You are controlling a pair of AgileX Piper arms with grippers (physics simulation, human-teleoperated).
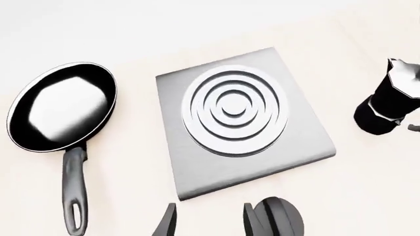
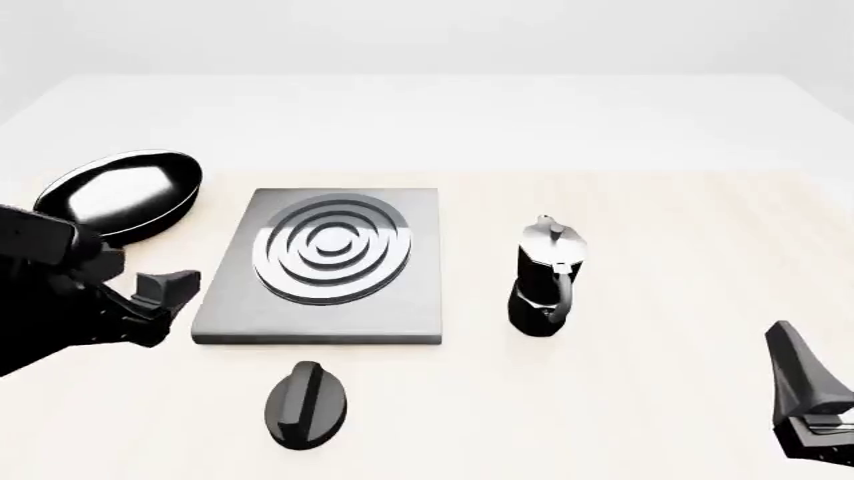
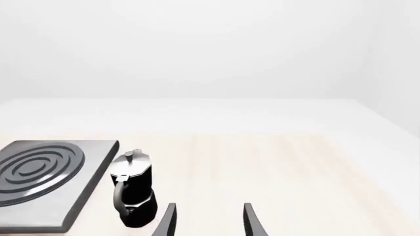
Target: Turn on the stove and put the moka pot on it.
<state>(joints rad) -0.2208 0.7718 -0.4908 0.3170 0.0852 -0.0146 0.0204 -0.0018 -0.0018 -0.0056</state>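
**Knob nearer the left arm**

The stove knob [image 2: 306, 403] lies just before the stove [image 2: 324, 265], its ridge pointing roughly toward the burner. The left gripper [image 2: 160, 292], fingers apart and empty, hovers nearer. The moka pot [image 2: 545, 277] stands beside the stove, ahead of the parted, empty right gripper [image 3: 206, 220].

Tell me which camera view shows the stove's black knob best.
The front view: the knob shows whole there, lying on the table just in front of the stove and apart from it. The left wrist view catches only part of it at the picture's edge, beside the left claw. The right wrist view does not show it.
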